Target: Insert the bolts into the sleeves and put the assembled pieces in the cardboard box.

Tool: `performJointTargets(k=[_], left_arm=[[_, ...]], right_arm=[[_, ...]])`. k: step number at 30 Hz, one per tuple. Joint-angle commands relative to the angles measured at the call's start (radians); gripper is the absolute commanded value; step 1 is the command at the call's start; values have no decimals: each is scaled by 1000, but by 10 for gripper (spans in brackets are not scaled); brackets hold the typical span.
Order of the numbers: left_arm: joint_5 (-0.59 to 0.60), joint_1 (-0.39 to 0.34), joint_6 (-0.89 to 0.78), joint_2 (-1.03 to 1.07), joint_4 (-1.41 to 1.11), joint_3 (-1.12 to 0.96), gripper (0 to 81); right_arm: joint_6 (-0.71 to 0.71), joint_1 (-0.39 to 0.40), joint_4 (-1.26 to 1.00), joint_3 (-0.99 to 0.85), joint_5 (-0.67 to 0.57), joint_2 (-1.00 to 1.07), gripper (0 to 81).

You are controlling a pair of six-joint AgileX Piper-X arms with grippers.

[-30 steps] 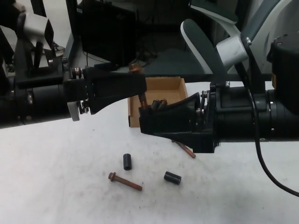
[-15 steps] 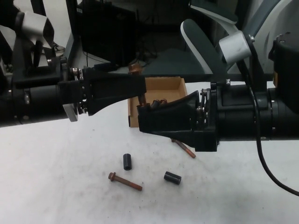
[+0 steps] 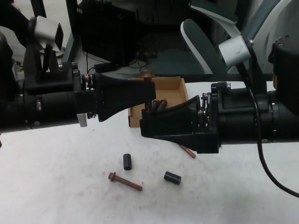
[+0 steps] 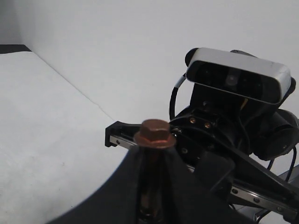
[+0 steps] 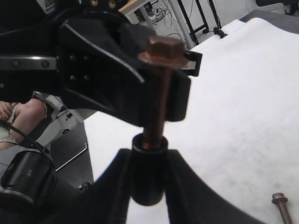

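Observation:
My left gripper (image 3: 148,92) is shut on a copper bolt (image 3: 148,75), held upright with its hex head up. In the left wrist view the bolt (image 4: 154,135) stands between my own black fingers. My right gripper (image 3: 149,113) is shut on a black sleeve (image 5: 148,175), directly below the bolt. The right wrist view shows the bolt shank (image 5: 160,98) entering the top of the sleeve, with the left gripper (image 5: 126,74) behind it. Both grippers meet just in front of the cardboard box (image 3: 180,87). Dark assembled pieces (image 3: 161,103) lie in the box.
On the white bench lie a loose bolt (image 3: 124,181), two loose black sleeves (image 3: 127,161) (image 3: 172,177), and another bolt (image 3: 187,151) partly under the right arm. A second loose bolt head (image 5: 279,199) shows on the bench. A chair stands behind the bench.
The left arm has moved right, carrying the bolt over the right gripper's sleeve. The right arm has stayed nearly still.

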Motion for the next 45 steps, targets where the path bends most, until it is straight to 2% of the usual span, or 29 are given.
performJointTargets(k=[1,10,15,17,23,26,36,41,45], left_arm=[[76,-27,-22,-10,31,-2,8],[-47,-27,1,-10,31,-2,8],[-52,-27,47,-10,31,-2,3],[-26,-27,54,-10,31,-2,66],[0,-27,63,-10,31,-2,367],[-10,-27,63,-10,31,-2,423],[-26,-17,90,-13,31,-2,428],[-46,64,107,-13,31,-2,428],[-17,141,107,-13,31,-2,428]], right_arm=[[-19,-6,-46,-17,22,-13,0],[-22,-6,-46,-17,22,-18,0],[-35,-6,-44,-17,22,-19,0],[-35,-6,-45,-17,22,-19,0],[-35,-6,-45,-17,22,-19,0],[-35,-6,-45,-17,22,-19,0],[-30,-6,-45,-17,22,-21,0],[-19,-6,-20,-17,7,-35,0],[-43,-6,53,-17,7,-49,0]])
